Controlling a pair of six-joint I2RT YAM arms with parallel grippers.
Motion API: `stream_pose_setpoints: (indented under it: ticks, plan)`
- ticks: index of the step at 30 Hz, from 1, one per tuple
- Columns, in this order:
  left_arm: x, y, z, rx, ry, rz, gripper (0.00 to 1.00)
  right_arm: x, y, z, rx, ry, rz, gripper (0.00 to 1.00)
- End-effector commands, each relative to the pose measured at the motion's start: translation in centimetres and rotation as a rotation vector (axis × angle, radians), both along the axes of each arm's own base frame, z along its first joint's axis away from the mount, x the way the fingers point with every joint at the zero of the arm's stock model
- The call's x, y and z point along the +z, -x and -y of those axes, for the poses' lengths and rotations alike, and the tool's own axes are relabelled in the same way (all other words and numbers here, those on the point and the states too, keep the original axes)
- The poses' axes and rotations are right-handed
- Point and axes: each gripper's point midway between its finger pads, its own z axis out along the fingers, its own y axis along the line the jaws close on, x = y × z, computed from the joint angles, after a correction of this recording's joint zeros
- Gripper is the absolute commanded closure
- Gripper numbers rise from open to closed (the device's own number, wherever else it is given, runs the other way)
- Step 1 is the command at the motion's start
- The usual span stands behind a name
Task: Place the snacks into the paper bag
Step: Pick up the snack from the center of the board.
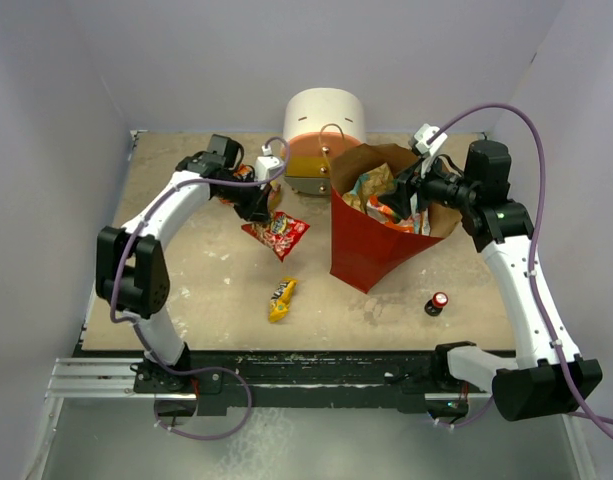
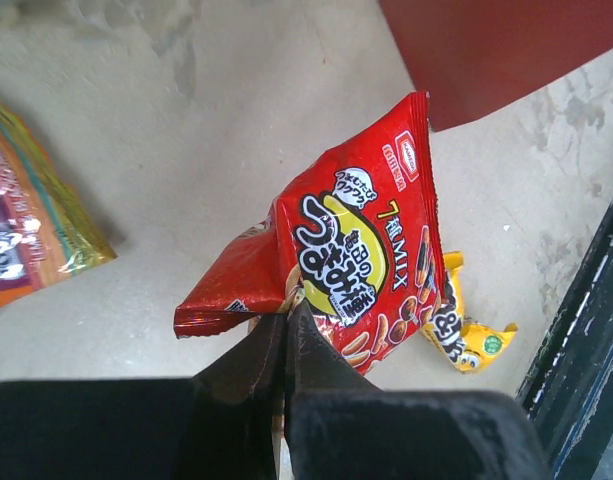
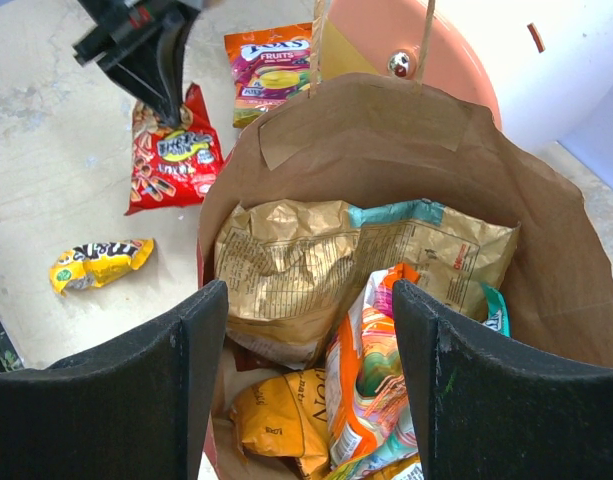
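My left gripper [image 2: 286,312] is shut on the upper edge of a red snack packet [image 2: 366,250] with Japanese print. That packet [image 1: 277,233] hangs above the table left of the paper bag [image 1: 371,250]. A yellow bar [image 1: 281,298] lies nearer the front, and an orange fruit-candy packet [image 3: 271,60] lies behind the left gripper [image 1: 259,210]. My right gripper [image 3: 311,300] hangs open over the bag's mouth [image 3: 386,120] with nothing between its fingers. Inside the bag are a tan chip bag [image 3: 316,260], an orange packet [image 3: 371,380] and a yellow-orange bag [image 3: 276,420].
A round white and orange drawer unit [image 1: 324,130] stands just behind the paper bag. A tiny red-capped bottle [image 1: 438,303] stands on the table to the bag's front right. The table's dark front rail [image 1: 316,365] runs along the near edge.
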Motion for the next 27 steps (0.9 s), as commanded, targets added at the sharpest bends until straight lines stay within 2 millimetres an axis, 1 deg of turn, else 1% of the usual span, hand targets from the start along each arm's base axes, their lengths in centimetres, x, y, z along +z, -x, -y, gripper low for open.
stream_pose_setpoints:
  ticks: [1, 9, 11, 16, 19, 24, 27]
  plan:
    - [7.4, 0.2, 0.5, -0.035, 0.077, 0.178, 1.00, 2.0, 0.0, 0.1, -0.001, -0.006, 0.081, 0.31]
    - [15.1, 0.8, 0.7, -0.004, 0.152, 0.303, 1.00, 2.7, 0.0, 0.7, -0.031, -0.038, 0.093, 0.28]
    - [17.2, 0.7, 0.8, 0.001, 0.174, 0.347, 1.00, 3.2, -0.1, 1.1, -0.048, -0.054, 0.098, 0.26]
    - [21.7, 0.4, 1.6, 0.015, 0.235, 0.437, 1.00, 4.3, -0.2, 2.0, -0.097, -0.086, 0.103, 0.23]
    - [23.9, 0.3, 2.4, 0.023, 0.267, 0.477, 1.00, 5.0, -0.1, 2.7, -0.120, -0.097, 0.121, 0.16]
    - [27.1, -0.2, 3.9, 0.046, 0.300, 0.547, 1.00, 6.0, 0.0, 4.3, -0.177, -0.120, 0.147, 0.01]
    - [28.7, -0.4, 5.0, 0.053, 0.324, 0.578, 1.00, 6.5, 0.2, 5.2, -0.207, -0.131, 0.157, 0.00]
